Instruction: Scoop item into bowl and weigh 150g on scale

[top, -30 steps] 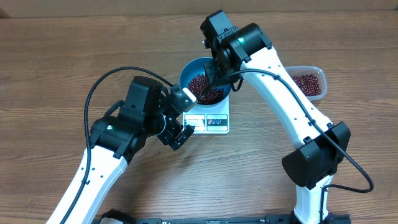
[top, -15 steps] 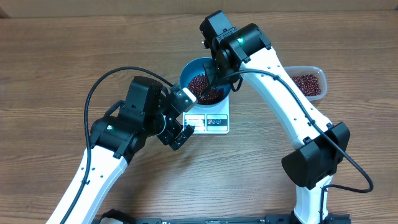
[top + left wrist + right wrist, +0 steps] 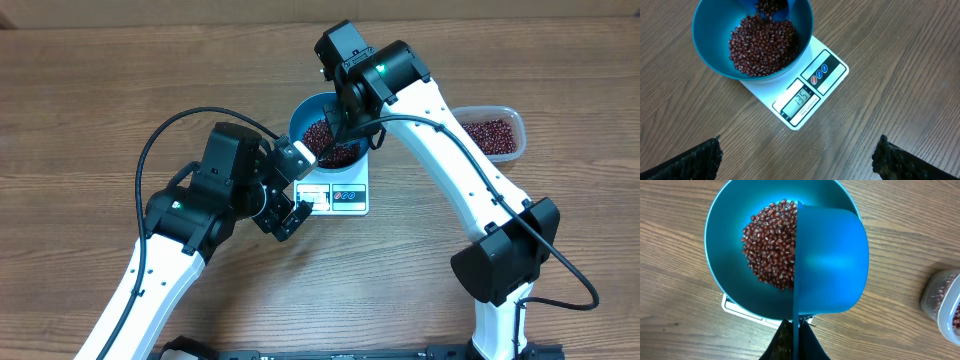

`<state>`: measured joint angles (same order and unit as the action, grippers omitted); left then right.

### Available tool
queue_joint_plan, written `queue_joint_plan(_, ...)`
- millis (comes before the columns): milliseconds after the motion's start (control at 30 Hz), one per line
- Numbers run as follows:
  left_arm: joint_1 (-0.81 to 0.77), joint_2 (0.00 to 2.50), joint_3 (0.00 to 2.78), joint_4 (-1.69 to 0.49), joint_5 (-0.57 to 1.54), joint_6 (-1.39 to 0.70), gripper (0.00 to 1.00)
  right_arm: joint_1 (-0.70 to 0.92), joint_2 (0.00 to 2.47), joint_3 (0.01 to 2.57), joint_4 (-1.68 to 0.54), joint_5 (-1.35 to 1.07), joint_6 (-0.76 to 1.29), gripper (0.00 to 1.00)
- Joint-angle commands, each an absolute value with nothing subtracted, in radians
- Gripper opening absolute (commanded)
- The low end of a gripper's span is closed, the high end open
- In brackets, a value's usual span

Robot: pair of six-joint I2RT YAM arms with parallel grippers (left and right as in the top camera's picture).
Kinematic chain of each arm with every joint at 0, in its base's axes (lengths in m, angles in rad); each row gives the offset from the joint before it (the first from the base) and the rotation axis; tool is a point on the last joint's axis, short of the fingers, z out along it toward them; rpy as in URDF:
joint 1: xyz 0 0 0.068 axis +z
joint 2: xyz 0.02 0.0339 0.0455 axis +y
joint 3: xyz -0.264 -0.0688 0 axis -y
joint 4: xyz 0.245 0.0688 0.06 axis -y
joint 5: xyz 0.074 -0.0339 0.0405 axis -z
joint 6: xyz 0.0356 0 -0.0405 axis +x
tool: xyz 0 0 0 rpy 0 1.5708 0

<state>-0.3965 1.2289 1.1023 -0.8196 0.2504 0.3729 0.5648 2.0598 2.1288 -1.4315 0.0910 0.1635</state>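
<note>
Overhead and wrist views, scooping station. The bowl (image 3: 300, 118) sits on the scale (image 3: 342, 196) at upper centre of the overhead frame, covering the scale's far part and leaving its display (image 3: 801, 98) and buttons exposed. The beans (image 3: 762, 45) lie as a loose heap in the bottom of the bowl, and the display appears to read 135.

Your right fingers (image 3: 782, 345) are closed on the thin handle of a blue scoop (image 3: 832, 260). The scoop is turned on its side over the right half of the bowl in the right wrist view, its smooth back facing the camera. In the left wrist view its mouth shows at the top edge with beans in it.

Your left fingers (image 3: 695, 160) stand wide apart at the lower corners of that view, holding nothing, above the bare tabletop (image 3: 100, 80) just in front of the scale.

A clear tub (image 3: 492, 135) with more beans rests at the right of the overhead frame, apart from the scale.
</note>
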Motion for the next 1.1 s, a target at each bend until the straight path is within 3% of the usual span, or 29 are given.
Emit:
queue_joint_plan(0,-0.391,1.229,1.108,-0.818,0.252,0.366,1.0,0.567,2.01,2.161,-1.423,0.111,0.161,0.04)
queue_joint_plan(1067,-0.391,1.229,1.108,-0.818,0.252,0.366,1.0,0.583,2.01,2.161,-1.434,0.175,0.126,0.04)
